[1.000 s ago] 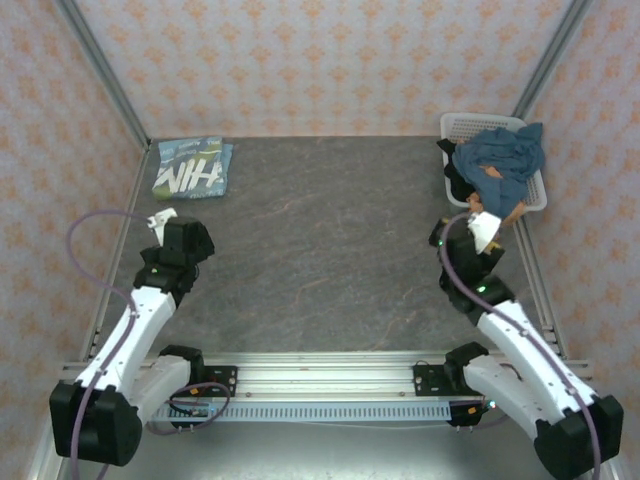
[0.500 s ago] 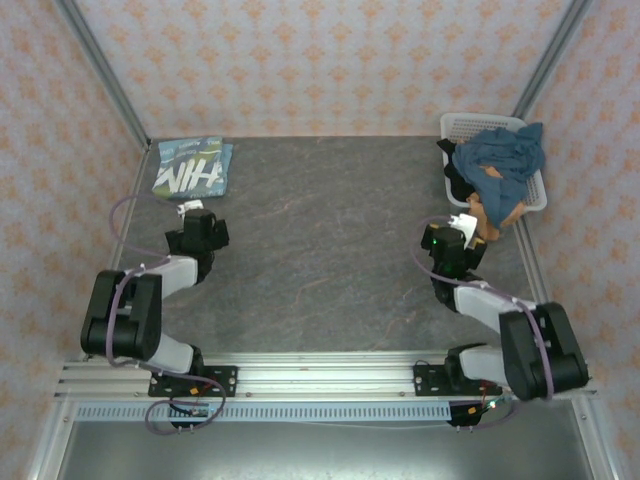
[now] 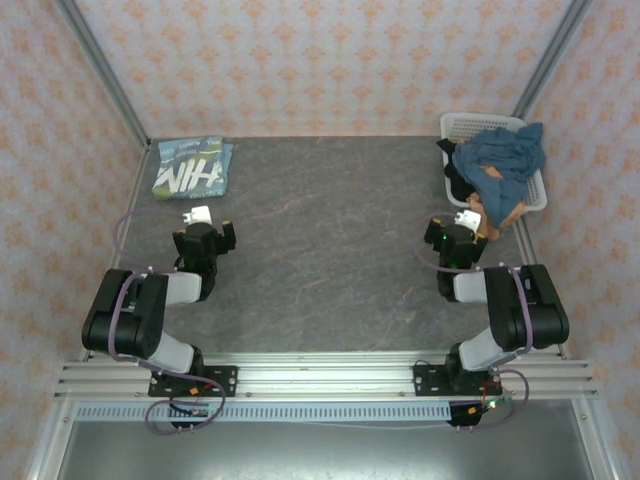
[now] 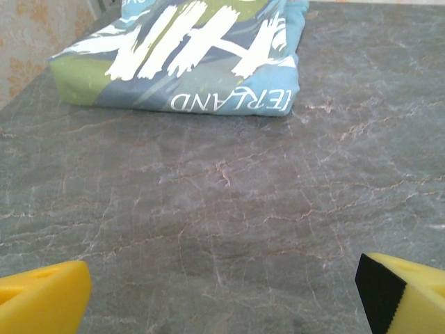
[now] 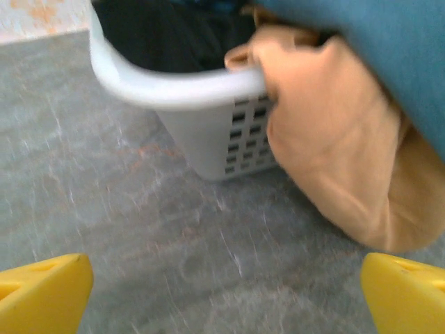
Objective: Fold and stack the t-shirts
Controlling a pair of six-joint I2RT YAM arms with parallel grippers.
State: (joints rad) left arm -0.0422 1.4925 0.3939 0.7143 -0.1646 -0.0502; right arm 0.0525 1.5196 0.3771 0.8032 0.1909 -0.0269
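The light sky-blue t-shirt (image 3: 193, 167) lies folded flat at the far left of the tabletop (image 3: 330, 250), its big white letters facing up. At the far right, the slate-blue t-shirt (image 3: 505, 152) is heaped, crumpled, over a white lattice basket (image 3: 468, 124), and the orange-tan t-shirt (image 5: 327, 160) hangs over its near rim. The surface is grey and marble-veined. Pale walls (image 3: 330, 60) with an orange pattern enclose it. The left hand (image 4: 222, 299) and right hand (image 5: 222, 292) both gape wide, holding nothing.

Folded lt-blue tee (image 3: 192, 167), far L
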